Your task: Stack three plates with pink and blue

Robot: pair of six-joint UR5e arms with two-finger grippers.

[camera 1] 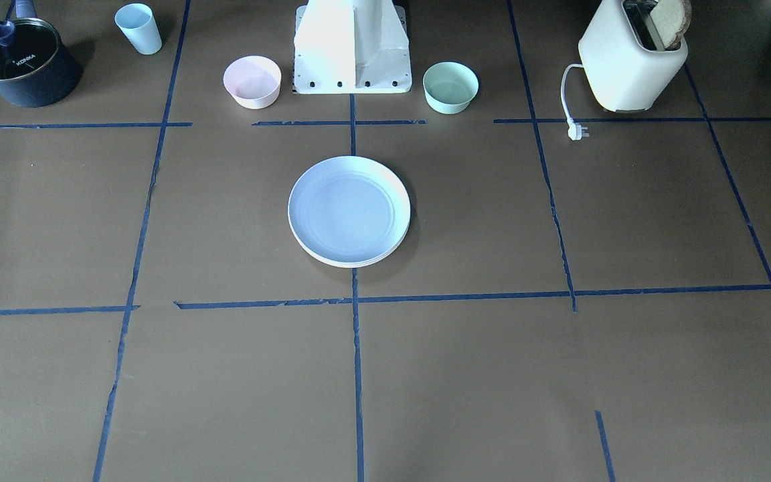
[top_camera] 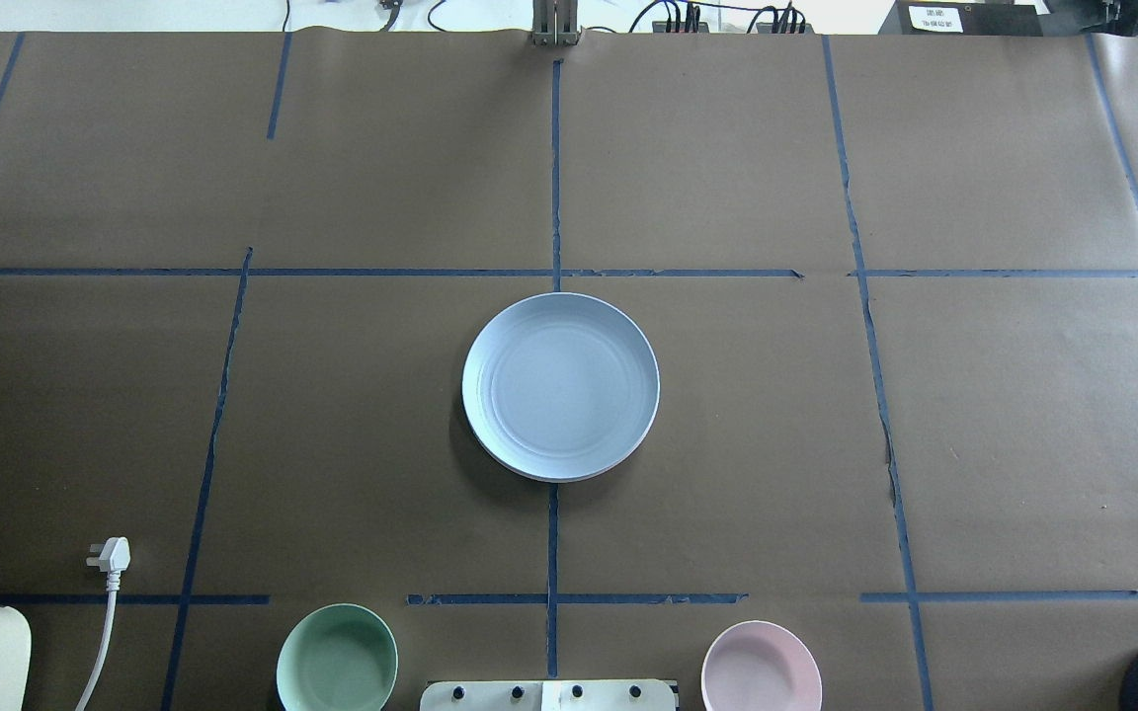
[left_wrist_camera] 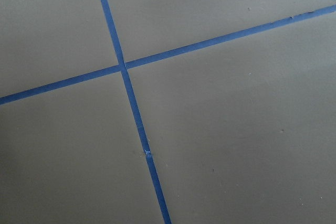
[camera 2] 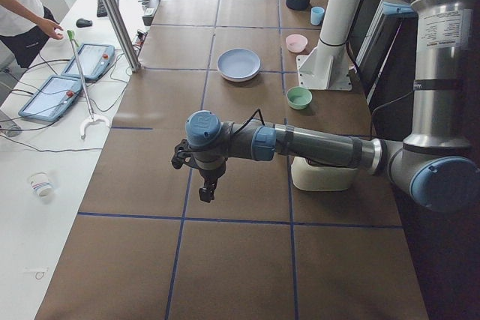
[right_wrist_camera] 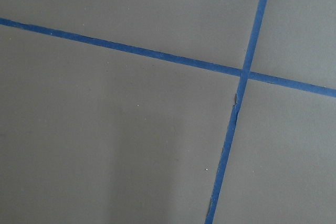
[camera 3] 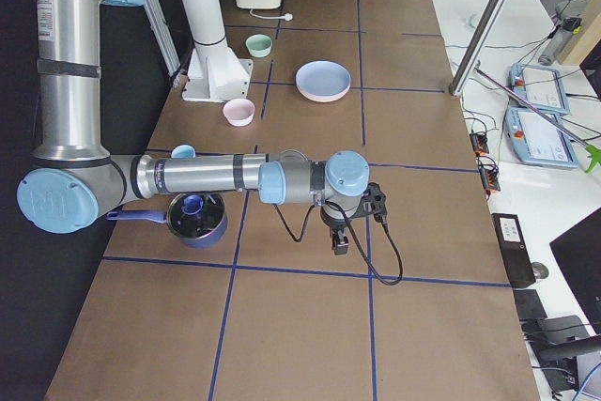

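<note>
Though the stack of plates [top_camera: 559,400] sits straight out from the robot's base [camera 1: 352,67], blue plate [camera 1: 349,209] on top and a cream-white plate [camera 1: 359,262] showing its rim beneath, we find the left gripper [camera 2: 206,189] and the right gripper [camera 3: 340,243] hanging far to either side of that base. We cannot tell how their jaws stand.

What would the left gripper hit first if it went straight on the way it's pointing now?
Probably the brown paper-covered table, near a crossing of blue tape lines; the left gripper points down and nothing shows between.
</note>
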